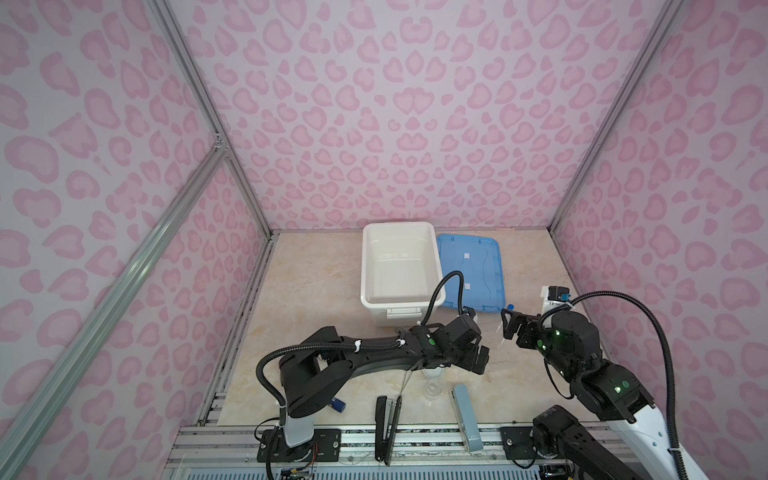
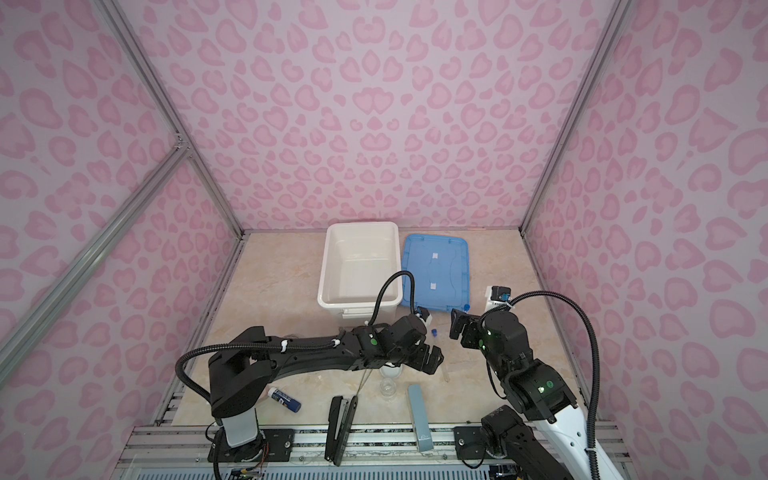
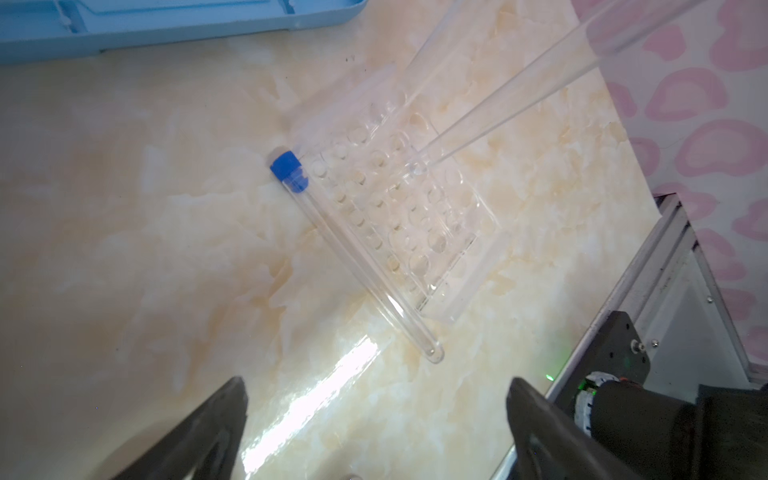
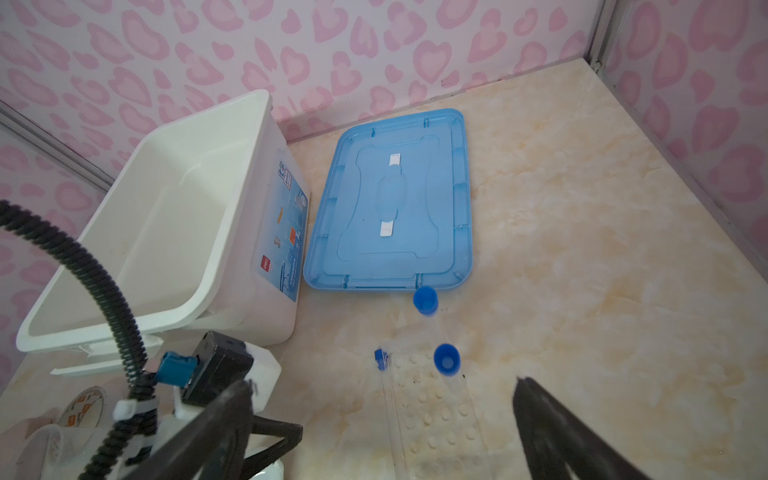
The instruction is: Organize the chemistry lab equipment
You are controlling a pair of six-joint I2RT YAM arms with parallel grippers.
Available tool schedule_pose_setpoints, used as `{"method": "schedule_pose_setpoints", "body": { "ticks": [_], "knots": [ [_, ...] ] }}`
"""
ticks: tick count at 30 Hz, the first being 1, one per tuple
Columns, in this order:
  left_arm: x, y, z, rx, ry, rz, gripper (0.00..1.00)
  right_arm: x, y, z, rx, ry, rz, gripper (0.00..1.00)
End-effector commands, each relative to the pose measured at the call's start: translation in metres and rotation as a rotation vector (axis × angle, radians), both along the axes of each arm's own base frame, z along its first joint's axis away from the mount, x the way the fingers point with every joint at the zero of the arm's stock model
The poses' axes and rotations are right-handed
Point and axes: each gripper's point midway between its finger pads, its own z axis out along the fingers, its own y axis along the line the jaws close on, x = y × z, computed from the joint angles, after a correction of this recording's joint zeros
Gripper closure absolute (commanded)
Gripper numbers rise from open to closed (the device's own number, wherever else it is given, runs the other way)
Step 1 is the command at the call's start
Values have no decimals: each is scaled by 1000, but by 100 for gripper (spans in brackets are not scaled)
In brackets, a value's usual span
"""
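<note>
Clear rack [image 3: 399, 216] faint on marble tabletop [image 3: 145, 249]; standing tubes [image 3: 511, 95] half off-frame.

Pink heart-blotch patterned walls [image 1: 415, 124] on 3 sides w/ silver alu frame struts [image 1: 199, 95]; glossy beige marble-look desk [image 1: 316, 291], some glare.

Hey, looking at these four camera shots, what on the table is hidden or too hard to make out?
Two standing tubes: left wrist view, tops cut off by the frame edge.
Clear rack: both top views, too transparent to trace.
Small white dish: both top views, partly under the left arm.
Glue stick: in a top view, mostly behind the left arm.
</note>
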Motion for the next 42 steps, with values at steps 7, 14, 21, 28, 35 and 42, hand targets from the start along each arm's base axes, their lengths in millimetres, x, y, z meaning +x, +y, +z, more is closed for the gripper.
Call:
{"method": "schedule_pose_setpoints", "body": {
  "ticks": [7,14,21,28,35,42],
  "knots": [
    [7,15,-26,128,5,81,3,-10,25,-7,64,78,147,2],
    [9,15,-42,199,-13,75,13,-12,39,-20,98,107,217,2],
    [20,14,-53,240,-22,84,22,-17,36,-24,101,101,207,2],
    [19,3,-56,219,3,47,25,-16,29,-28,68,97,181,2],
    [16,-6,-56,205,13,29,25,-17,19,-32,55,102,132,2],
    [19,-13,-58,186,31,29,25,-18,17,-34,52,101,121,2]
  ]
}}
